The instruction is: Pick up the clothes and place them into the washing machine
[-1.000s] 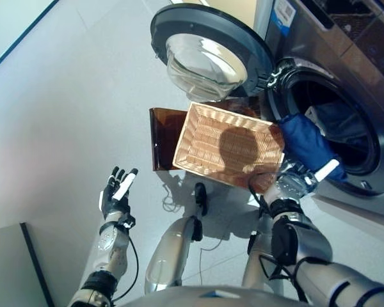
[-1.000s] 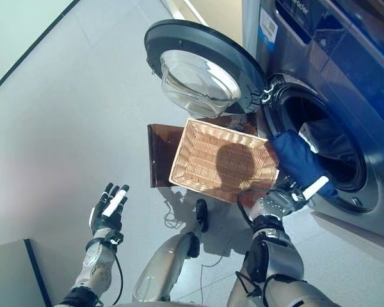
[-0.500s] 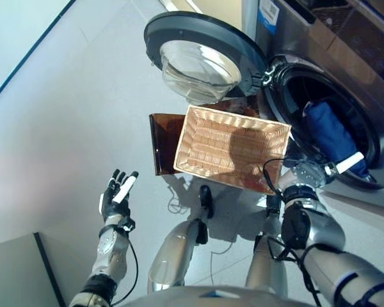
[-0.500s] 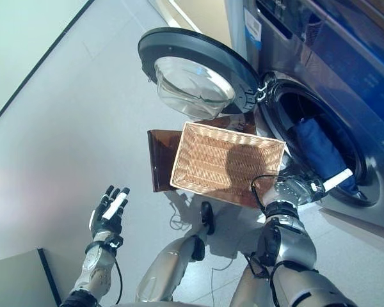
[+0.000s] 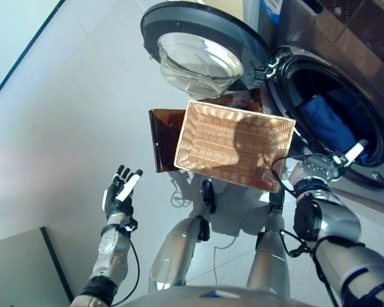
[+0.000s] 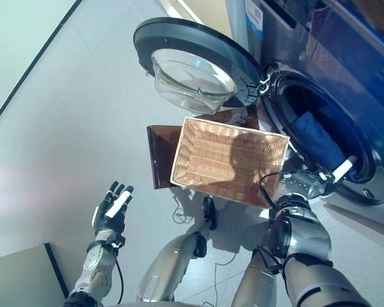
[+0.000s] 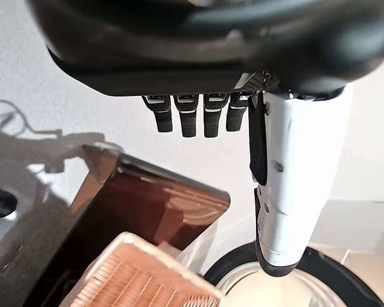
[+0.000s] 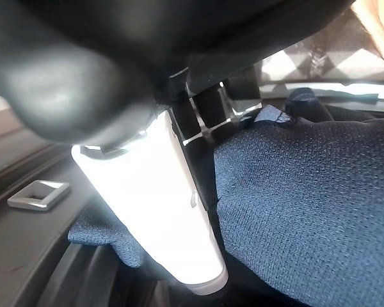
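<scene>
Since 1.0 s ago the blue garment (image 5: 329, 125) has been moved from the door rim, where it was draped over the right robot hand (image 5: 323, 167), into the drum opening of the washing machine (image 6: 345, 70), its near end still at the lower rim. The whole view has also shifted, so camera motion is assumed; basket and stand are not read as displaced.

The garment is now seen lying inside the drum opening, against its lower part. The right robot hand is held at the lower rim of the opening, white-covered thumb (image 8: 160, 211) extended straight toward the drum. In the right wrist view, blue knit cloth is seen right beside the thumb and the visible fingers; whether the cloth is pinched or merely touched cannot be told.

The left robot hand (image 5: 120, 194) is held over the floor (image 5: 57, 109) well apart from the machine, fingers (image 7: 192, 118) straight and spread, nothing held, unchanged from before.

The wicker basket (image 5: 233, 142) is seen with no clothes in it, resting on a brown stand (image 5: 163, 137) just in front of the machine. The round door (image 6: 195, 64) is swung fully open, glass bowl facing up.
</scene>
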